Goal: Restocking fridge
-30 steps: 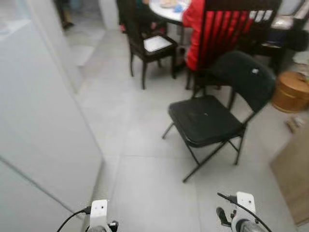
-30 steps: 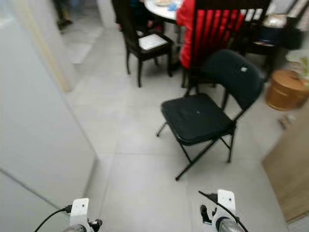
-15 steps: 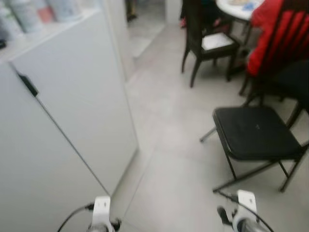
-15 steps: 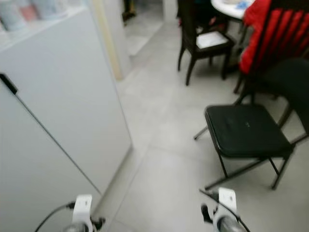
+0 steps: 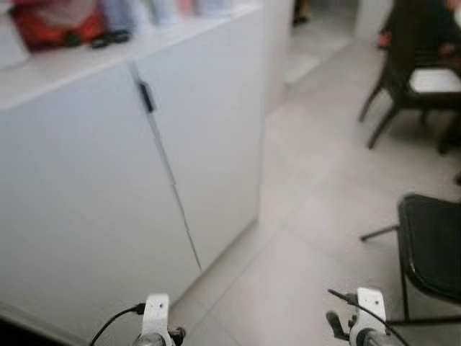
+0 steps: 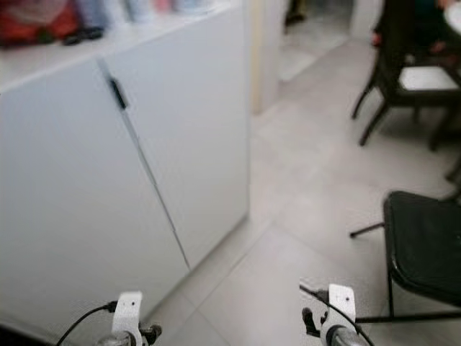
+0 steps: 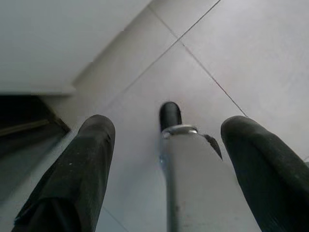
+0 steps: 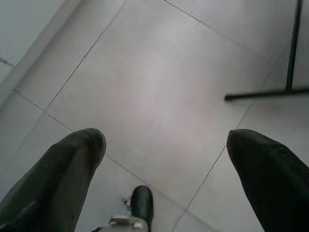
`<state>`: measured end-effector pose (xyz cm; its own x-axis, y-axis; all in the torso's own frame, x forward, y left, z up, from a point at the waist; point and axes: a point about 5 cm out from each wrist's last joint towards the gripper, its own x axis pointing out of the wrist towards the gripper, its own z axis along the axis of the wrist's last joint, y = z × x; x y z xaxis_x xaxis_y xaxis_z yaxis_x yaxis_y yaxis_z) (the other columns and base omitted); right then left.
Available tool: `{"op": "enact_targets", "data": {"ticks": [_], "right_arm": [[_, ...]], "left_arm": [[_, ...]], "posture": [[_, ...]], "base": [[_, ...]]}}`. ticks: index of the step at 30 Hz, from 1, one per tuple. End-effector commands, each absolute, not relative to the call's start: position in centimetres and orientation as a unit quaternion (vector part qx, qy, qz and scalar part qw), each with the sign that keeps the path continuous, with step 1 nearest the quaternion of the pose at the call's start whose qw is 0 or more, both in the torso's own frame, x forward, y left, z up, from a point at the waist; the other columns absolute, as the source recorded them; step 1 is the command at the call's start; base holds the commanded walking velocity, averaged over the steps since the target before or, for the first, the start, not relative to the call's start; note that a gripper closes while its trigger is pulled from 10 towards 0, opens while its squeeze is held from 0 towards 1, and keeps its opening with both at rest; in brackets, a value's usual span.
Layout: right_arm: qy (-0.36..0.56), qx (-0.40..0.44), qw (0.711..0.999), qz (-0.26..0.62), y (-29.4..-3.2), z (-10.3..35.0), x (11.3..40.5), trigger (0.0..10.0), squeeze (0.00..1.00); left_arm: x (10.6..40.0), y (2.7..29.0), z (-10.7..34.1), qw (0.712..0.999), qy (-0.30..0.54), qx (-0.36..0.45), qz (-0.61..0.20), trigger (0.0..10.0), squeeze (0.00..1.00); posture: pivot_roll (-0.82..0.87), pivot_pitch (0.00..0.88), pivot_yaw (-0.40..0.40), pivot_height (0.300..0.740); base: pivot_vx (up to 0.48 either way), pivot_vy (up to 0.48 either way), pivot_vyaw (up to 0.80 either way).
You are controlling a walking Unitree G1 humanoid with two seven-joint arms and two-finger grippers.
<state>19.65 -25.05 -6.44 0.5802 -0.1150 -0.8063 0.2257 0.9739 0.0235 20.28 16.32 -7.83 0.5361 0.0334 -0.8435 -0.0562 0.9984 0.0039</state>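
White cabinet doors (image 5: 108,187) are sitting at ten o'clock of the head view, a small black handle (image 5: 146,97) showing near the top of the seam. Blurred jars and a red package (image 5: 54,21) are standing on its top at eleven o'clock. No fridge and no stock to load can be made out from here; I cannot tell whether this white unit is the fridge itself.

Both arms are hanging low. Left gripper (image 7: 164,159) is spread wide, holding nothing, pointing down at grey floor tiles (image 7: 231,58) beside the cabinet base. Right gripper (image 8: 159,164) is likewise released and empty, with a thin black leg of the folding chair (image 5: 432,249) lying near its fingers (image 8: 72,164).

That chair, at four o'clock, is the worry: with the head views smeared, a wide turn could clip its leg with the right arm, or the left side could graze the cabinet corner.
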Motion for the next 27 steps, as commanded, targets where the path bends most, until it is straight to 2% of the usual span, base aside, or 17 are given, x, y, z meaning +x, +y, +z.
{"op": "enact_targets", "data": {"ticks": [1, 27], "right_arm": [[0.449, 0.067, 0.887, -0.089, -24.40, -6.54, 19.84, 10.0, 0.00], [0.451, 0.065, 0.886, -0.084, -24.28, -6.64, 19.70, 10.0, 0.00]], "left_arm": [[19.86, 16.92, -8.02, 0.871, 0.490, -0.002, 0.026, 10.0, 0.00], [19.67, 16.99, -8.11, 0.870, 0.493, -0.002, 0.024, 10.0, 0.00]], "posture": [[-0.17, 0.000, 0.028, 0.740], [-0.18, 0.000, 0.036, 0.740]], "base": [[0.000, 0.000, 0.80], [0.000, 0.000, 0.80]]}}
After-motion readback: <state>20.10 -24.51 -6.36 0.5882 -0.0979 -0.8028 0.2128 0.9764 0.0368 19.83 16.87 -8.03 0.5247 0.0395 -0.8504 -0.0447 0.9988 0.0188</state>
